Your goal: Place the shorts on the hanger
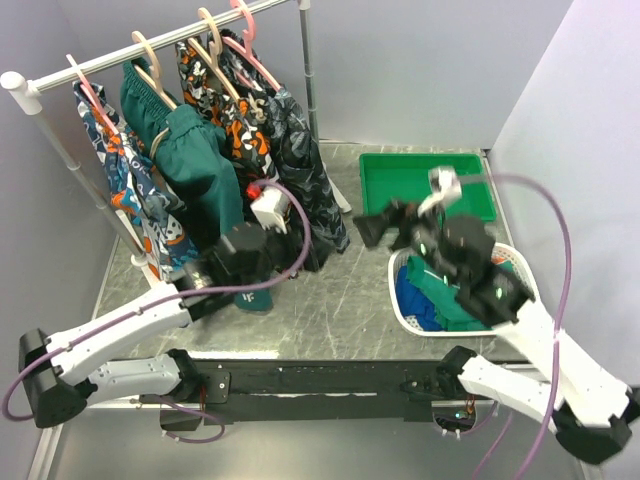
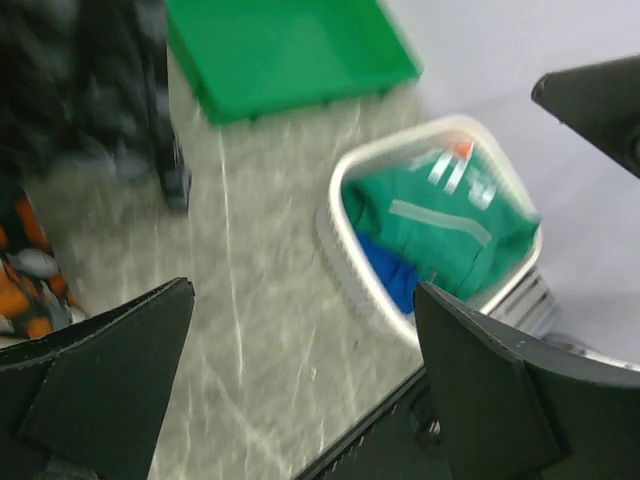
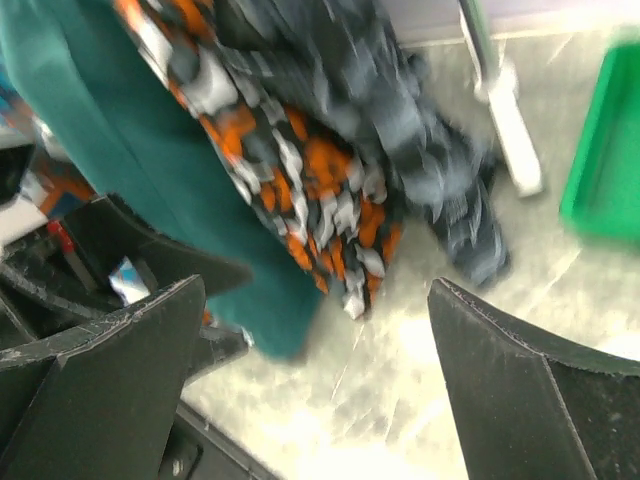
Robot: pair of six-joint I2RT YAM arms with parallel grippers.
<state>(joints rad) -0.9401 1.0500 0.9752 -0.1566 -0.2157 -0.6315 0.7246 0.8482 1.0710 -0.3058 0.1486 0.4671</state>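
Top external: shorts (image 1: pixel 300 165) hung on hanger (image 1: pixel 256 58), far left; left gripper (image 2: pixel 300 385) and right gripper (image 3: pixel 320 370) gaped wide, empty. Placement judged complete; withdrawal due next.

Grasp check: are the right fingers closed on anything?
No, the right fingers are spread wide in the wrist view, with nothing gripped between them.

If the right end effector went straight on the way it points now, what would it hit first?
Likely the hanging orange-patterned shorts, near their hem; the camouflage shorts hang just beside. Depth is unclear.
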